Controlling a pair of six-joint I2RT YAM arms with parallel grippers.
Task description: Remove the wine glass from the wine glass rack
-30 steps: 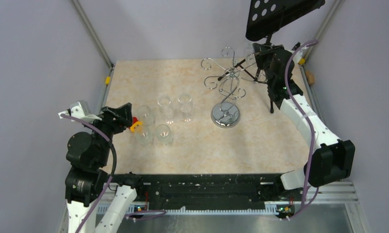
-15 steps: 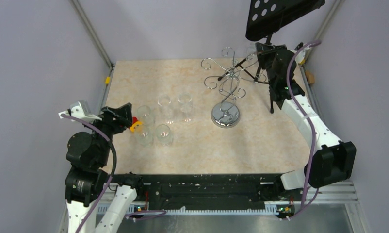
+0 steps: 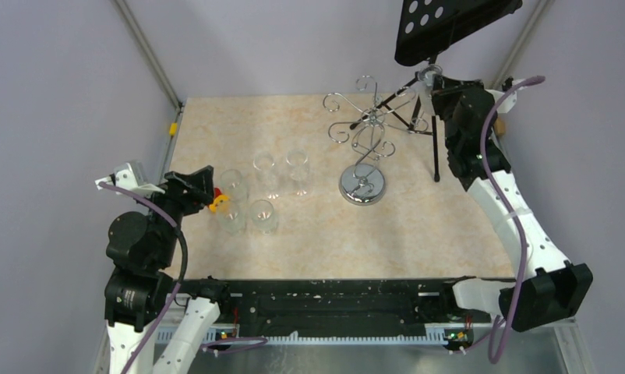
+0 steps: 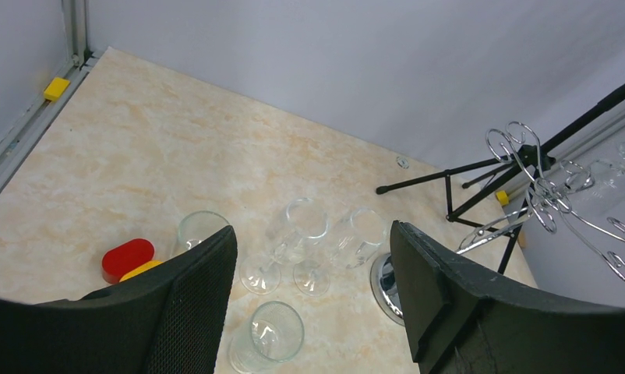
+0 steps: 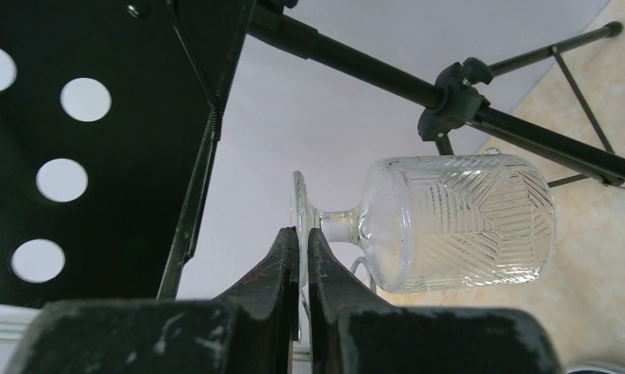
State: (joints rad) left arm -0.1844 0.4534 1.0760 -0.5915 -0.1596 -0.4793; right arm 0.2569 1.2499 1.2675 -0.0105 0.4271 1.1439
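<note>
The pale marbled table [image 3: 216, 132] fills the middle of the overhead view. A black music stand [image 3: 450, 23] reaches in from the upper right corner, and its thin tripod legs come down on the far right part of the table.

The right arm runs up the right side of the frame. The right gripper [image 5: 303, 249] sits just under the music stand's perforated desk. Its fingers are pressed together on the thin foot of the wine glass [image 5: 457, 222], which shows edge-on between them in the wrist view. The glass lies on its side, with its cut-pattern bowl pointing toward the right of that frame and its short stem free against the pale wall. From overhead the glass is at the upper right, just beyond the outer curls of the wine glass rack [image 3: 364, 128].

The rack stands right of centre, its silver scroll arms spreading above a round chrome base [image 3: 362, 187].

The left arm is folded at the lower left. The left gripper [image 4: 313, 238] is spread wide with nothing between its fingers. A cluster of five clear glasses [image 3: 266, 167] stands on the table left of centre, just beyond those fingers.

A small red and yellow piece [image 3: 216, 200] lies at the cluster's left edge.
</note>
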